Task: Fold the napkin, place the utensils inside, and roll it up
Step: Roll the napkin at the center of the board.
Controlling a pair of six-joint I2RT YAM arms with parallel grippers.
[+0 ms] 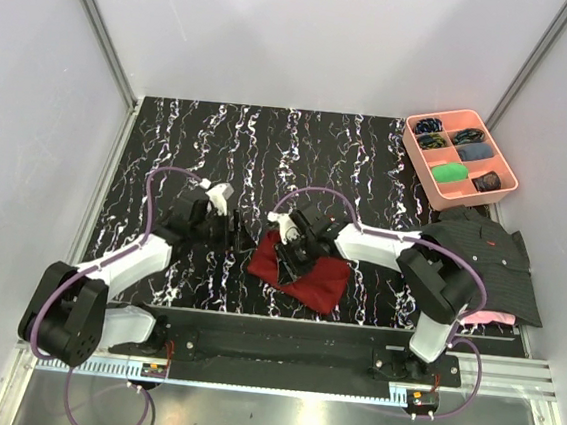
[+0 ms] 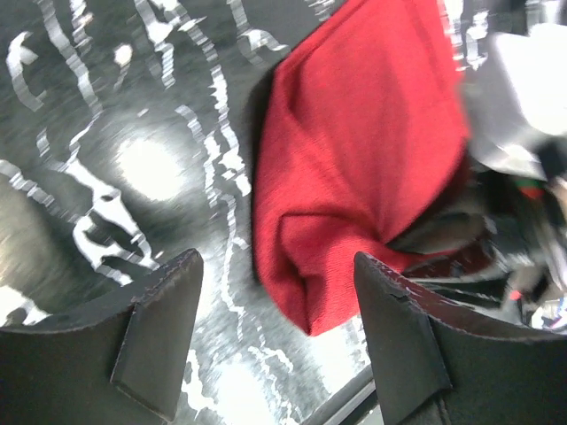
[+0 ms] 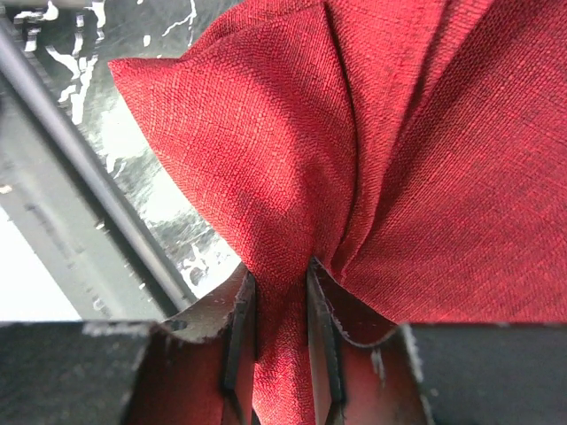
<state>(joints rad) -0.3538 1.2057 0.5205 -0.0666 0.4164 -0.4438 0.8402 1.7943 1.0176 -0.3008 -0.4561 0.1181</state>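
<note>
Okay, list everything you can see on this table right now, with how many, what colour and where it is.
napkin: one, dark red, bunched, near middle of the table
tray: one, pink, six compartments, far right corner
small items: six, one per compartment, one green, the others dark or blue-grey
shirt: one, dark striped, right edge, nearer than the tray
cloth: one, pink, peeking from under the shirt
table: one, black with white marbling
left fingers: two, black, apart, left of the napkin, holding nothing
right fingers: two, black, pinching a napkin fold
</note>
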